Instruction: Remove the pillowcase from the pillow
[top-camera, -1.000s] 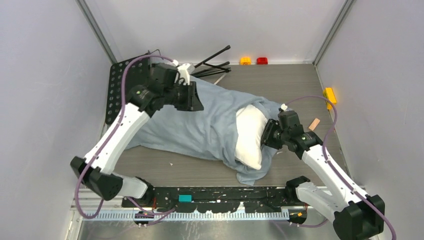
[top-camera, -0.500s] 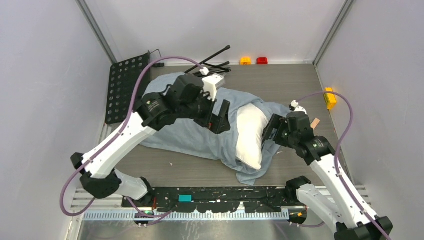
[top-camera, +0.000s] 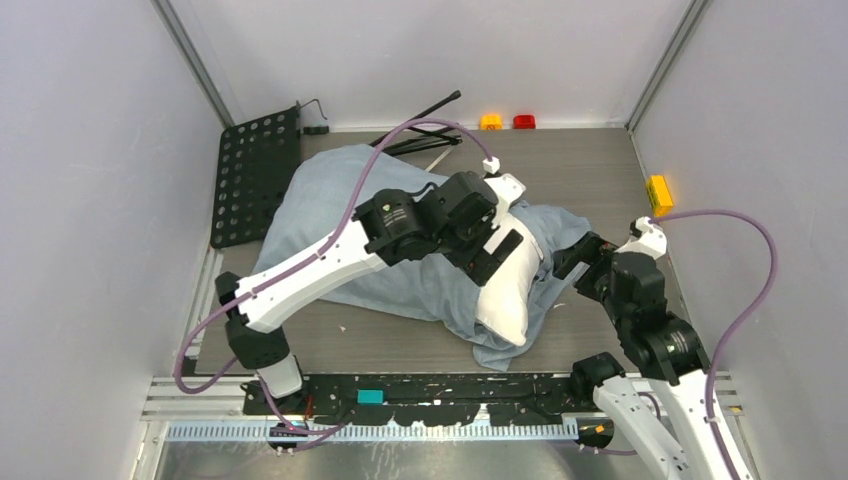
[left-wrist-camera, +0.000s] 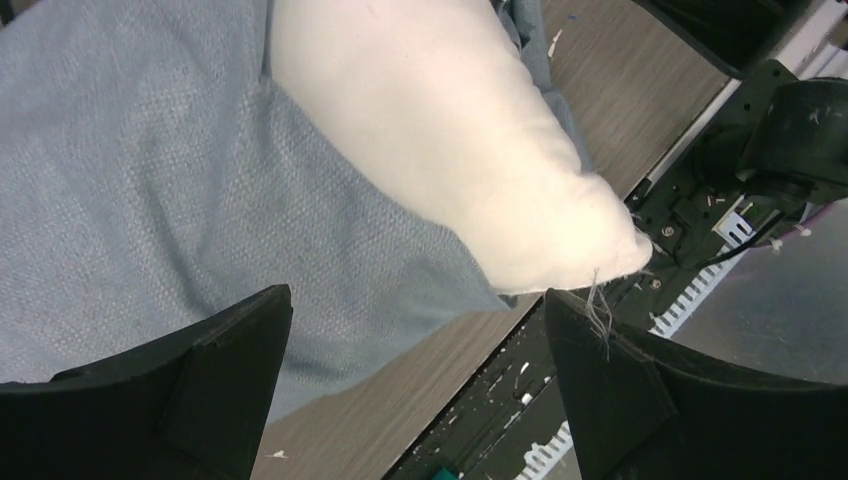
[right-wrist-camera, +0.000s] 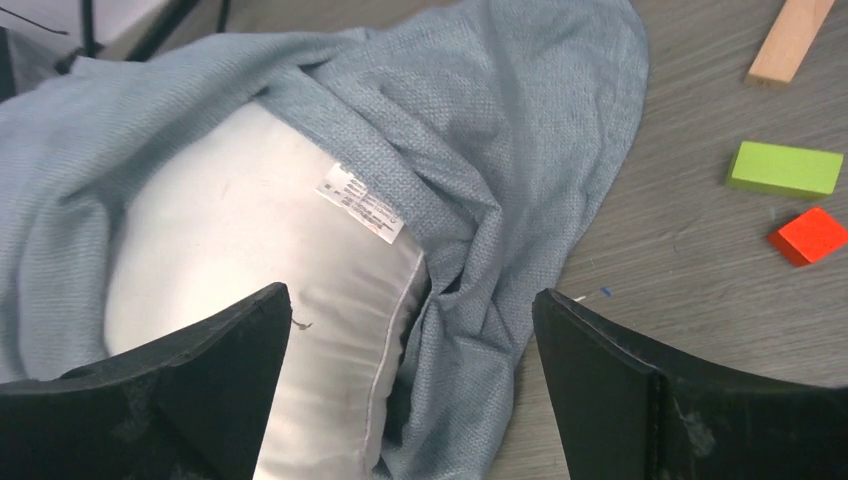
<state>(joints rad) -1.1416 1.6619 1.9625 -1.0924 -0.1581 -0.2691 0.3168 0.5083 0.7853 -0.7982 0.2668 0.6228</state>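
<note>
Two grippers, both spread wide and holding nothing. Item one, lower centre of the top view: the pillow, its white end bare and most of its length inside the pillowcase, which runs off to the upper left. Item two: the left gripper, hovering over that bare end. Item three: the right gripper, right of centre, near the bunched cloth mouth but apart from it. Item four, far right edge: a yellow block, clear of the work. To do this step well, you should probably clamp the bare white corner with one gripper, not the cloth hem beside it, then take cloth alone with the other and draw it toward the upper left. Against a second ago: the left gripper has left the case's middle and crossed to the pillow, the right has backed off rightward, and both have opened.
</note>
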